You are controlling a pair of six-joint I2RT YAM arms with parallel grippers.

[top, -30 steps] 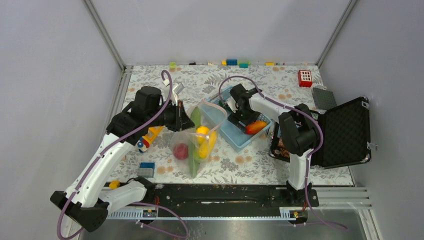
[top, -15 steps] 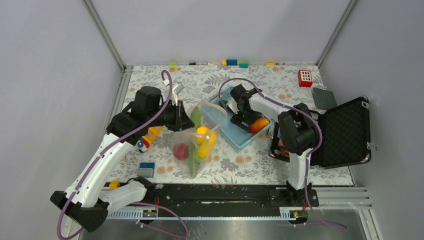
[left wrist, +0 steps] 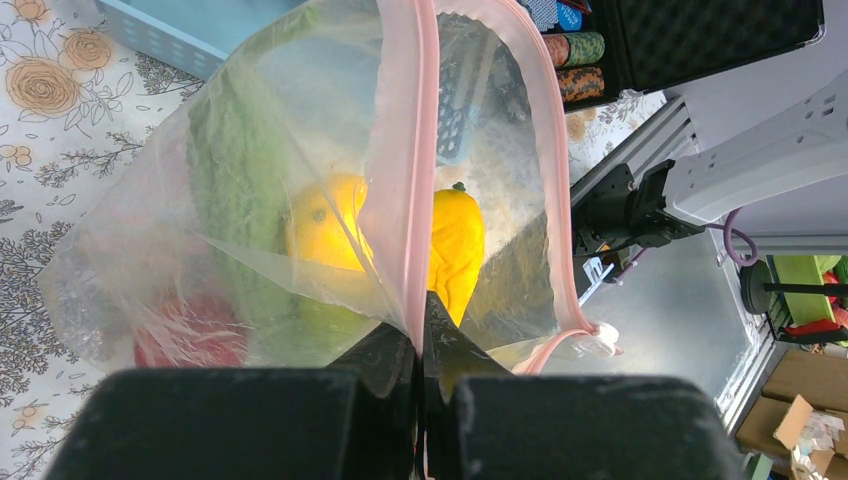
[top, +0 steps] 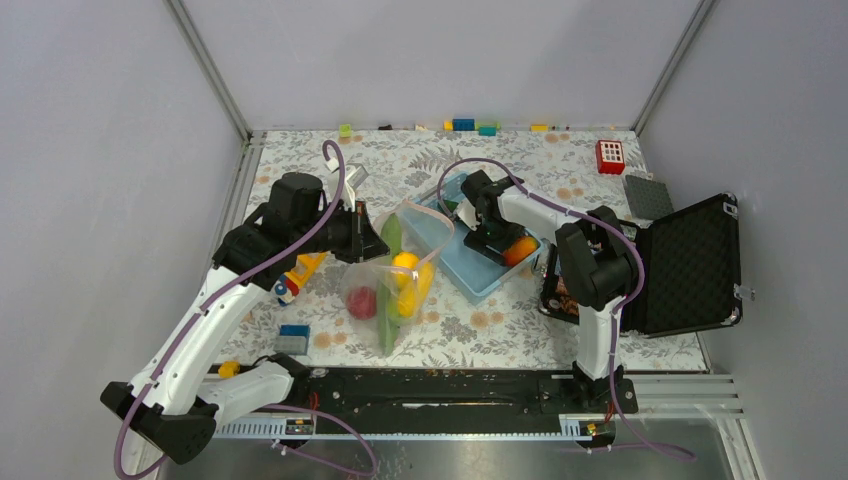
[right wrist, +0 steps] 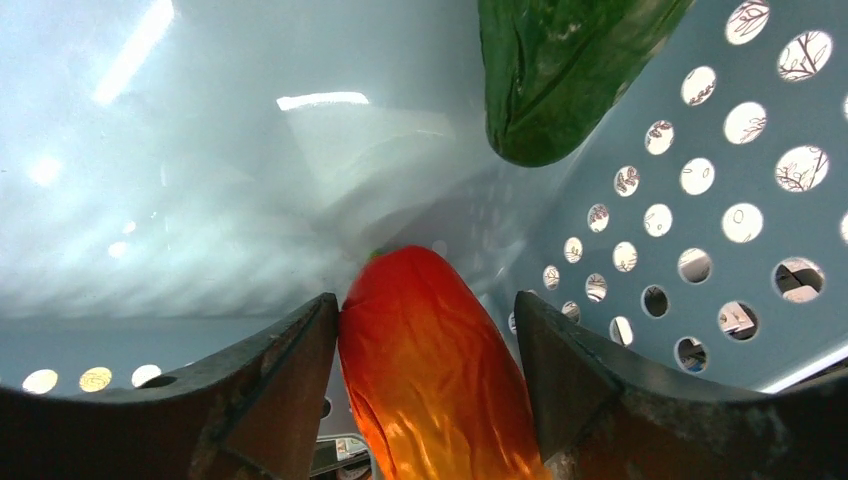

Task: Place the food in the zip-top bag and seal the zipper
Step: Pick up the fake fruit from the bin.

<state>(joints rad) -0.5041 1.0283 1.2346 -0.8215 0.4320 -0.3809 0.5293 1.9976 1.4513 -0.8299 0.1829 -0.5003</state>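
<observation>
Inside the blue basket (top: pixel 478 285), right of centre, the right gripper's (right wrist: pixel 425 305) jaws are standing wide on either side of 1 red-orange fruit (right wrist: pixel 430 400). It looks light, hard and slick, and is probably best taken across its middle. To its left, the left gripper (left wrist: pixel 420 335) is pinching the zipper (left wrist: pixel 425 150), holding the limp, crinkly bag (top: pixel 385 285) open with a lemon (left wrist: pixel 320 230) inside. Basket walls are hemming the lift; the bag's mouth is gaping just beside them.

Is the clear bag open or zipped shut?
Open. On the bag, the two pink zipper strips stand apart in the left wrist view, with yellow fruit showing between them; the left gripper pinches one strip.
</observation>
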